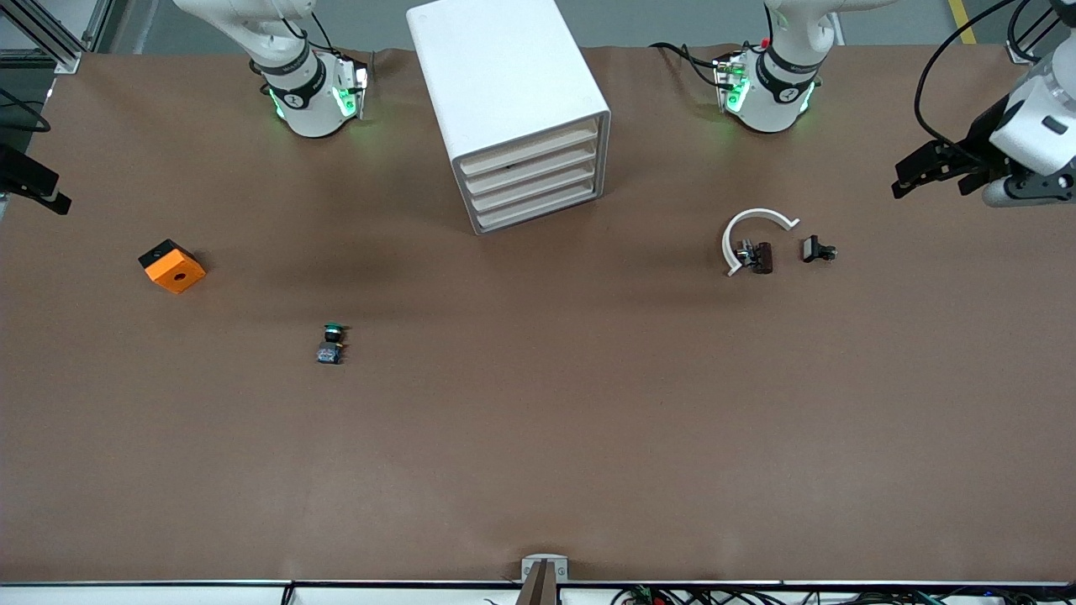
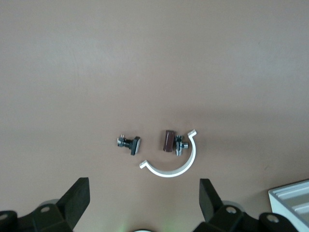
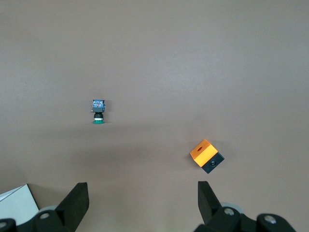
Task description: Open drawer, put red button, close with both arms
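Observation:
The white drawer cabinet [image 1: 504, 76] stands at the robots' edge of the table, midway between the arms, with all its drawer fronts [image 1: 534, 181] shut. The red button shows on the table beside the white clip. My left gripper [image 1: 931, 178] hangs open and empty above the left arm's end of the table; its own view shows the fingers spread [image 2: 145, 198] above the white clip and the red button and the small black part. My right gripper [image 1: 38, 189] is at the right arm's end, mostly cut off by the frame edge; its own view shows it open and empty [image 3: 144, 200].
A green-capped button [image 1: 334, 343] [image 3: 98, 112] and an orange block [image 1: 172, 265] [image 3: 206, 156] lie toward the right arm's end. A white C-shaped clip [image 1: 752, 234] [image 2: 174, 162], the red button and a small black part [image 1: 817, 249] [image 2: 130, 143] lie toward the left arm's end.

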### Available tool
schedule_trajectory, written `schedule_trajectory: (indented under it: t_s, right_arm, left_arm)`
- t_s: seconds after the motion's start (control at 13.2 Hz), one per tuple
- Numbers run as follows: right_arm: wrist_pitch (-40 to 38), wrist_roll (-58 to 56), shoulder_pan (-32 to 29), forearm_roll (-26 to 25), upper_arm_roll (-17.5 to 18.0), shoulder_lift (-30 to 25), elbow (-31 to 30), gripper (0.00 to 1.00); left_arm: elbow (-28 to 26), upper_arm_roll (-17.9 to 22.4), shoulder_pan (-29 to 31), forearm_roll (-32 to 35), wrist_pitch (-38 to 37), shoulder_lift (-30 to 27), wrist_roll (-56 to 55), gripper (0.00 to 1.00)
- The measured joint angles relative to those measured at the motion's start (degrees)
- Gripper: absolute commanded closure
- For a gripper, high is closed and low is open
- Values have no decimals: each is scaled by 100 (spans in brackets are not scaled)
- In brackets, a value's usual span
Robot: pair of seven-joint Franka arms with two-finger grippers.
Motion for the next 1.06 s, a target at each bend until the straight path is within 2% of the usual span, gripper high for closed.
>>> schedule_trajectory:
  t_s: [0.23, 0.68, 1.06]
  right_arm:
    - [3, 0, 0, 0, 2, -55, -95, 0]
    - [15, 0, 0, 0, 3, -162, -215, 0]
    - [23, 0, 0, 0, 5, -164, -228, 0]
  left_arm:
    - [339, -19, 0, 29, 38, 108, 0, 0]
    - [1260, -73, -1, 47, 13, 778, 0, 0]
    - [2111, -78, -16, 47, -430, 1344, 0, 0]
